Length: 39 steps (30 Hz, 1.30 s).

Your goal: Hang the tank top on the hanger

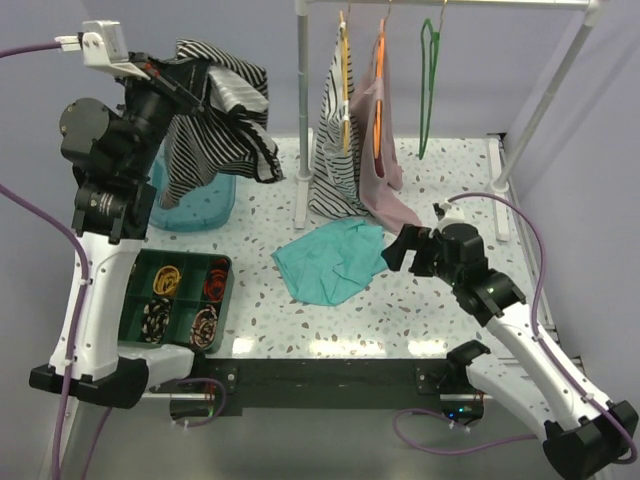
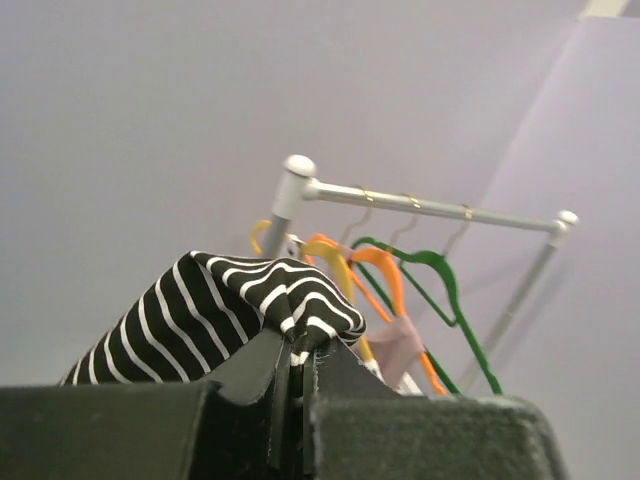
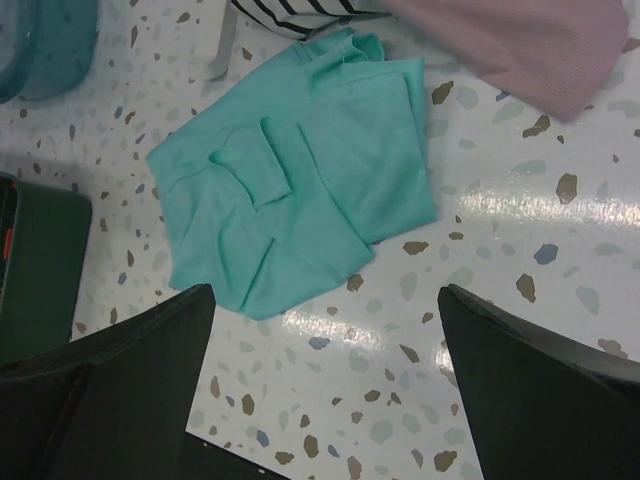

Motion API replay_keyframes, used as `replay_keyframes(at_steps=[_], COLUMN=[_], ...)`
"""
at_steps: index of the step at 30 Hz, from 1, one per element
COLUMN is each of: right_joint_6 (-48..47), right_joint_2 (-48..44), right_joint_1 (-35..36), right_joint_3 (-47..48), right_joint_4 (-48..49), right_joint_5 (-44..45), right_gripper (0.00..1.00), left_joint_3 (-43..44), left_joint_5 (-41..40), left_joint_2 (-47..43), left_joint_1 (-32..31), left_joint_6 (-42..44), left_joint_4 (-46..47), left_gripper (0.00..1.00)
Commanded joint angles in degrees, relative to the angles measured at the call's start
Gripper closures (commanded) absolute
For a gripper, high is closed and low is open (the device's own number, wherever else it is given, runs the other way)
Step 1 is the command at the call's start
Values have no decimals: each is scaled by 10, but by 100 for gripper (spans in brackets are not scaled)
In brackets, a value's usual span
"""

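Pickup done: left gripper (image 2: pixel 300 352) clamps tank top (image 1: pixel 222 125) aloft at 10 o'clock; hanger (image 1: pixel 428 95) bare at 1 o'clock; right gripper (image 3: pixel 325 290) agape.

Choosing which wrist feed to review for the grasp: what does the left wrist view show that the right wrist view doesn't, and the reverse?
Left wrist only: the left gripper shut on the tank top, and the rail with the green hanger. Right wrist only: the open right gripper above the teal cloth on the table. Both: the pink garment.
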Motion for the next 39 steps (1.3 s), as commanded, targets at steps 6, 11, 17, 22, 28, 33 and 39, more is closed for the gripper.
replay_keyframes(at_steps=[6,11,17,22,28,33,39], right_joint_6=[-19,-20,-16,-21,-25,-25,-21], right_joint_2=[-35,-39,-11,37,71,129,199], right_joint_1=[1,1,1,3,54,117,155], right_joint_3=[53,33,-34,-70,-71,-52,-35], right_joint_4=[-29,-18,45,94,136,172,236], right_joint_5=[9,11,-37,-84,-59,-7,30], right_gripper=[1,1,3,9,12,19,30], left_joint_3=[-136,-346,-574,-620,-682,-699,-686], left_joint_5=[109,90,80,65,-42,-207,-282], left_joint_2=[-59,-102,-124,-148,-185,-234,-279], left_joint_1=[-127,-167,-167,-203,-298,-378,-407], left_joint_6=[-27,-43,-98,-75,-122,-190,-202], left_joint_4=[37,49,104,76,1,-76,-134], left_gripper=[100,94,56,35,36,41,26])
